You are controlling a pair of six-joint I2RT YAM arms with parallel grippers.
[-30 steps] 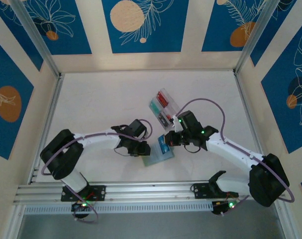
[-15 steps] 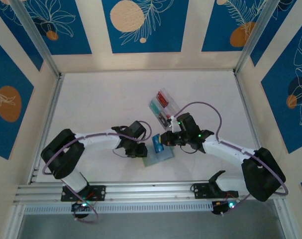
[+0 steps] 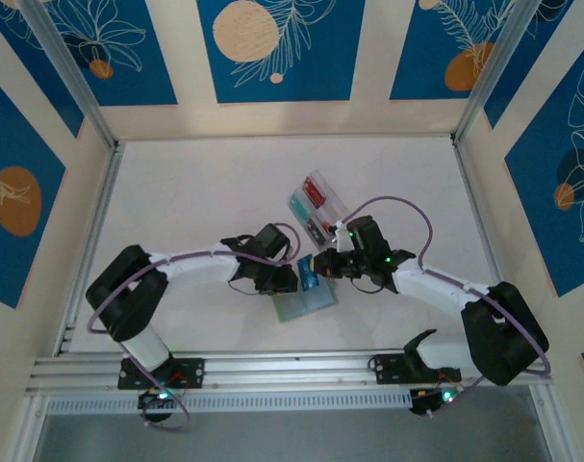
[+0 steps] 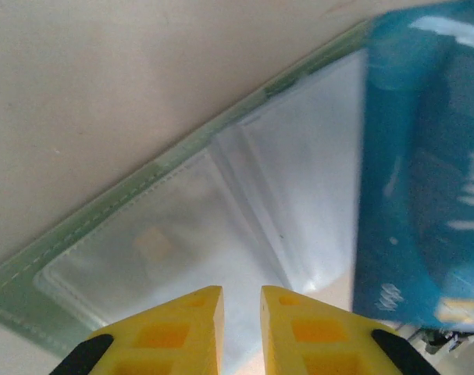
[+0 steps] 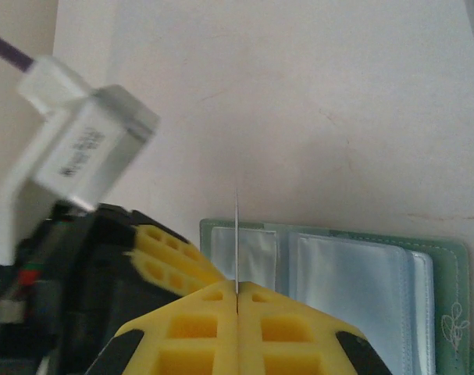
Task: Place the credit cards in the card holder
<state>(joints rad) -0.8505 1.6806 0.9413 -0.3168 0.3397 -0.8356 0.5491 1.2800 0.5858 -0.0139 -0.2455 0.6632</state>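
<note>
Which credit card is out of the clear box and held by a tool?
The teal-blue card, pinched on edge in the right tool above the open card holder; the red card lies in the clear box.

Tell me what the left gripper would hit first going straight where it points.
Most likely the card holder: its clear pockets lie just ahead of the left gripper. The blue card hangs off to one side; depth is unclear.

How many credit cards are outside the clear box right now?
1: the teal-blue card, pinched in the right gripper above the open card holder. The clear box behind holds red and teal shapes that may be more cards; too small to tell.
</note>
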